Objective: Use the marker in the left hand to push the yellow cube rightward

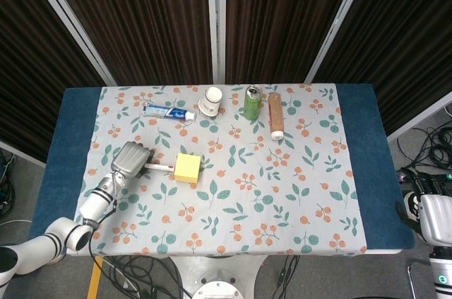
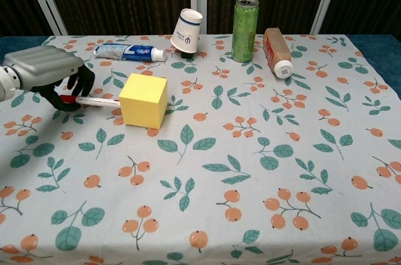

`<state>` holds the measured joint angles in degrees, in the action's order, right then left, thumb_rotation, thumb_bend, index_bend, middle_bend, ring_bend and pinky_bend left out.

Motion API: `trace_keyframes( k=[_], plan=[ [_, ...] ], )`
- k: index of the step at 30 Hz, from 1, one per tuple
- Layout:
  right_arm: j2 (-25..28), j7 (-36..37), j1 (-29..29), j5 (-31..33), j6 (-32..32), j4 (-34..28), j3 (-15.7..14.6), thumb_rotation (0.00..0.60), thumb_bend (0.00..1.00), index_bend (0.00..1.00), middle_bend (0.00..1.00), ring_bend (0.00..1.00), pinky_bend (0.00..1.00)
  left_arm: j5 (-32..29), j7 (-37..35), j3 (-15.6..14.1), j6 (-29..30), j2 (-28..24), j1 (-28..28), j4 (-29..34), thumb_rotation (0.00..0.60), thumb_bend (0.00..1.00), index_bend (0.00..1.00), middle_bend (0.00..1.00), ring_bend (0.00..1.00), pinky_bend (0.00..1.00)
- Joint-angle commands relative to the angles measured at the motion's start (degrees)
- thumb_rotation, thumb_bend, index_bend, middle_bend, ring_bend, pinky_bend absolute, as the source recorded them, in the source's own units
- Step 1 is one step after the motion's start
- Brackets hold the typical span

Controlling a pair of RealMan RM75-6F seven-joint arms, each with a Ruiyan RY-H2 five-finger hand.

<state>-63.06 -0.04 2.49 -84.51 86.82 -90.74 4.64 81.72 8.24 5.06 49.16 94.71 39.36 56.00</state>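
Left hand (image 2: 47,74) holds a marker (image 2: 94,100) against the yellow cube (image 2: 143,100) at left of centre on the table.

The fingers curl around the marker's near end; the marker lies level, its tip touching the cube's left face. The cube sits on the flowered tablecloth (image 2: 263,152), below the toothpaste tube (image 2: 128,52) and tilted paper cup (image 2: 187,30). A green can (image 2: 245,21) and a lying bottle (image 2: 277,51) are at top centre. The right hand (image 1: 432,218) shows at the head view's lower right edge, off the table; its finger state cannot be told.
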Motion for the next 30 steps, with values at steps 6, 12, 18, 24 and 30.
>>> trace_keyframes(
  k=[6,12,18,24,30],
  plan=[
    [-0.01,0.42,-0.11,-0.03,-0.03,0.30,-0.07,0.600,0.25,0.16,0.31,0.18,0.29,-2.86,5.38,1.39,-2.71,0.79,2.75,4.11,0.600,0.44,0.68,0.69,0.51,0.56],
    [0.03,0.67,-0.14,0.04,-0.08,0.52,-0.03,0.600,0.25,0.16,0.31,0.18,0.29,-5.77,8.62,2.95,-4.19,1.94,4.66,5.50,0.600,0.44,0.68,0.69,0.51,0.56],
    [0.03,1.01,-0.04,0.07,-0.28,0.80,0.05,0.600,0.25,0.16,0.31,0.18,0.29,-8.95,11.44,3.86,-4.77,2.48,5.53,5.85,0.600,0.44,0.68,0.69,0.51,0.56],
    [-0.06,1.50,0.19,-0.33,-0.53,1.29,-0.02,0.600,0.25,0.16,0.31,0.18,0.29,-11.60,14.71,2.63,-3.60,-0.21,3.75,8.52,0.600,0.44,0.68,0.69,0.51,0.56],
    [-0.31,2.21,0.05,-0.42,-0.20,1.89,0.01,0.600,0.25,0.16,0.31,0.18,0.29,-13.15,16.50,1.92,-2.88,-1.39,3.12,11.12,0.600,0.44,0.68,0.69,0.51,0.56]
  ],
)
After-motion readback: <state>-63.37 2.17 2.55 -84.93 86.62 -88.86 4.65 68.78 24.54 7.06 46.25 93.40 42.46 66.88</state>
